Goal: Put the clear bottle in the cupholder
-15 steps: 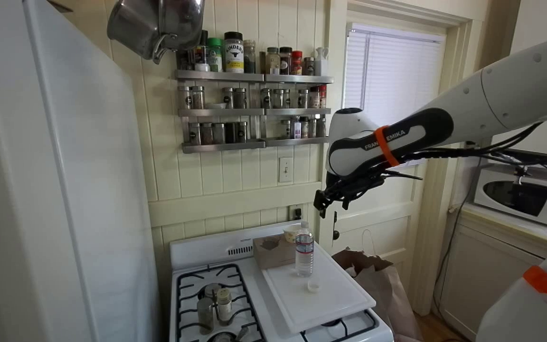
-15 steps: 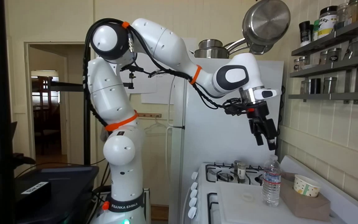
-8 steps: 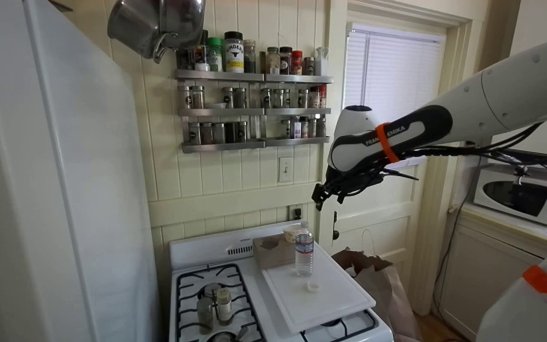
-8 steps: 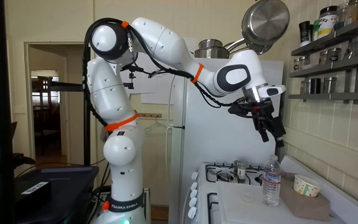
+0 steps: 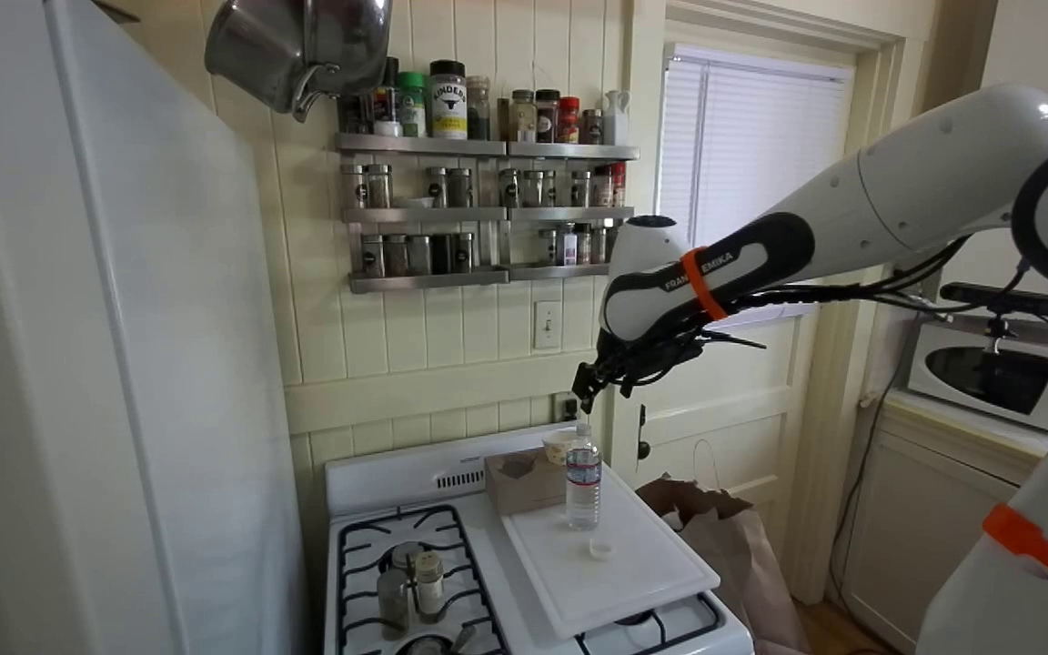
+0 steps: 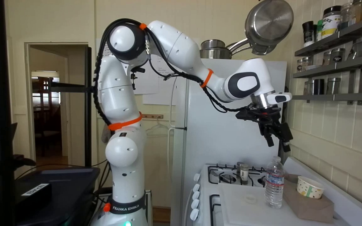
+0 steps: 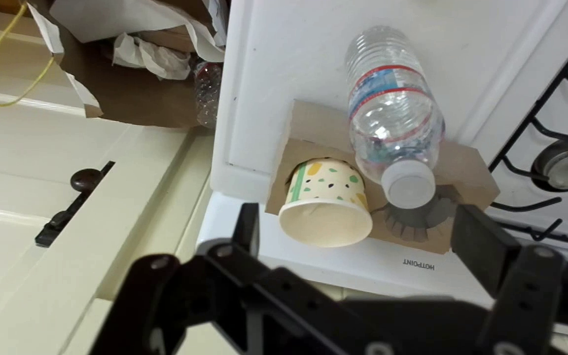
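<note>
The clear bottle (image 5: pixel 583 491) stands upright on the white board, pale cap on; it also shows in an exterior view (image 6: pixel 274 185) and the wrist view (image 7: pixel 392 108). The cupholder (image 6: pixel 309 207) is a tan cardboard block beside it, towards the wall (image 5: pixel 524 489). In the wrist view the cupholder (image 7: pixel 316 121) has a patterned paper cup (image 7: pixel 331 187) in one hole. Its other hole, with cut flaps, is partly hidden behind the bottle's cap and looks empty. My gripper (image 6: pixel 277 146) is open and empty, tilted, above the bottle's cap; its fingers (image 7: pixel 358 231) are wide apart.
The white board (image 5: pixel 619 587) lies over part of the stove, with a pale ring (image 5: pixel 600 549) on it. Two spice jars (image 5: pixel 429 587) stand on the burner grate. A paper bag (image 5: pixel 729 555) stands beside the stove. Spice shelves (image 6: pixel 346 97) and pans (image 6: pixel 269 23) hang above.
My gripper has moved towards the wall and tilted more, rising a little and then coming down slightly. The bottle, cupholder and cup have not moved.
</note>
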